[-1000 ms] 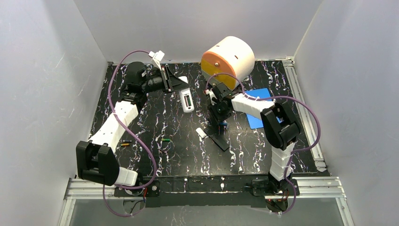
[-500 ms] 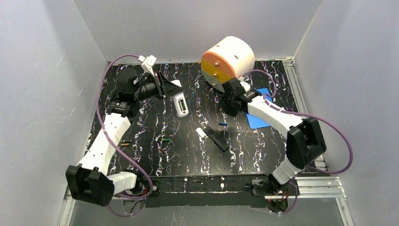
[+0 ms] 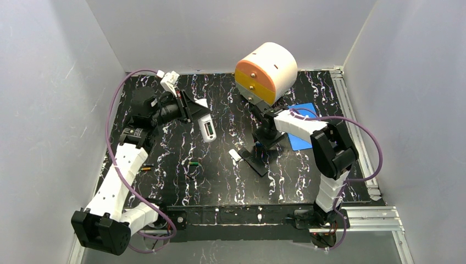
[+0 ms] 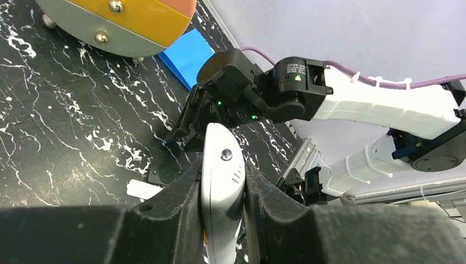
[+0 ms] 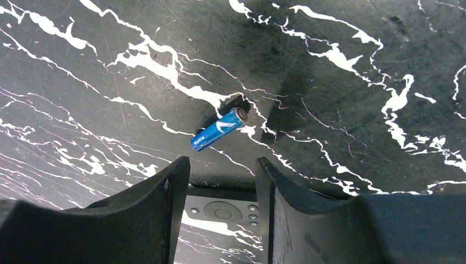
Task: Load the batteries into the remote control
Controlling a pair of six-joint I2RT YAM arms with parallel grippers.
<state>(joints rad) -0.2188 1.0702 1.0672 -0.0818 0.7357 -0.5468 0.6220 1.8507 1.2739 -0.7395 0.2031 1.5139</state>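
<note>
My left gripper [image 3: 199, 114] is shut on a white remote [image 3: 209, 131] and holds it above the mat at the back left; in the left wrist view the remote [image 4: 222, 165] stands edge-on between the fingers. My right gripper [image 3: 262, 141] is open and points down at the mat. In the right wrist view a blue battery [image 5: 218, 129] lies just beyond the open gripper [image 5: 222, 165], not touched. A green battery [image 3: 193, 163] and an orange-yellow battery [image 3: 145, 168] lie on the mat to the left.
A black remote [image 3: 257, 163] and a white battery cover [image 3: 235, 155] lie mid-mat, right by the right gripper. A big orange-and-cream drum [image 3: 266, 71] stands at the back. A blue card [image 3: 301, 140] lies to the right. White walls enclose the mat.
My right gripper pulled back toward the drum, then came back down over the blue battery. My left gripper has carried the white remote a little left and nearer.
</note>
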